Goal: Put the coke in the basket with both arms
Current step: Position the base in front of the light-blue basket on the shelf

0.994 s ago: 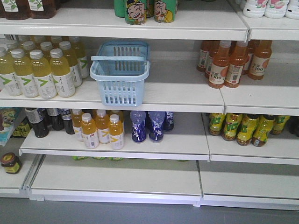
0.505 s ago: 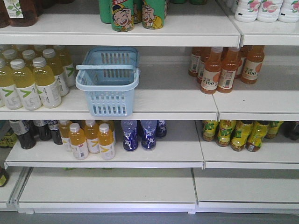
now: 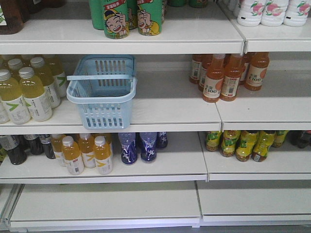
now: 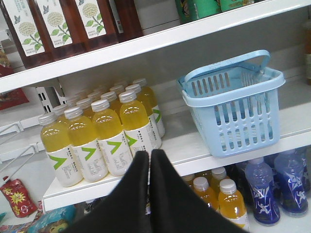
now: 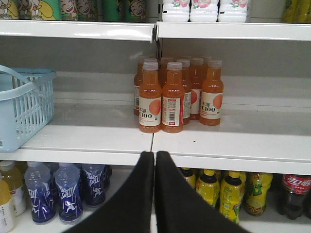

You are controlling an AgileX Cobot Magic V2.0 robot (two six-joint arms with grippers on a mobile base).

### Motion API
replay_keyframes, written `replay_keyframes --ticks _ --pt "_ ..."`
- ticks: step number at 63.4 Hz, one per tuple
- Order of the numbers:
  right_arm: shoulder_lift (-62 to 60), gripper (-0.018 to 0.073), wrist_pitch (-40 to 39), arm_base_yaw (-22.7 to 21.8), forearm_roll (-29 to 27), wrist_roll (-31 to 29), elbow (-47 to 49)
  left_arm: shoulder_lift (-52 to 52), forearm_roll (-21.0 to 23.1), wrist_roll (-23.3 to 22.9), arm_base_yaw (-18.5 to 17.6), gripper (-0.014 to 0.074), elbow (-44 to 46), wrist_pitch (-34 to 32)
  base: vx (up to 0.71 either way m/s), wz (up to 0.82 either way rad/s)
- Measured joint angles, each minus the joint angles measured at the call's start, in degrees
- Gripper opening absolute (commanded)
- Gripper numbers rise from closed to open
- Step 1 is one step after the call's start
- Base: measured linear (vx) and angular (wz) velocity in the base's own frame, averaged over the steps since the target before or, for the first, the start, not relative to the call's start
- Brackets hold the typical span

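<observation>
Shelf [image 4: 181, 144] holds basket [image 4: 233, 97] — up-right of left gripper [image 4: 149, 153].

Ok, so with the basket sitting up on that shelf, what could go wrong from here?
The basket stands at the front edge of its shelf, so a nudge could tip it off. Its handle bar lies across the opening and may block a bottle. No red metal coke shows; the dark red-labelled bottle is the coke to be grabbed.
</observation>
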State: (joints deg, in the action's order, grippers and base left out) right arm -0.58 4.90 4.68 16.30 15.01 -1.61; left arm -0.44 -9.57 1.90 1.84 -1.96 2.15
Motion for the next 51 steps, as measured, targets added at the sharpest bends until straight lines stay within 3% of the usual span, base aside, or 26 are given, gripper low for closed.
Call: replay_keyframes --ticks 51 --pt "0.0 -0.0005 0.0 0.0 0.0 0.0 0.0 0.0 0.0 0.0 0.0 -0.0006 0.0 0.0 0.02 0.00"
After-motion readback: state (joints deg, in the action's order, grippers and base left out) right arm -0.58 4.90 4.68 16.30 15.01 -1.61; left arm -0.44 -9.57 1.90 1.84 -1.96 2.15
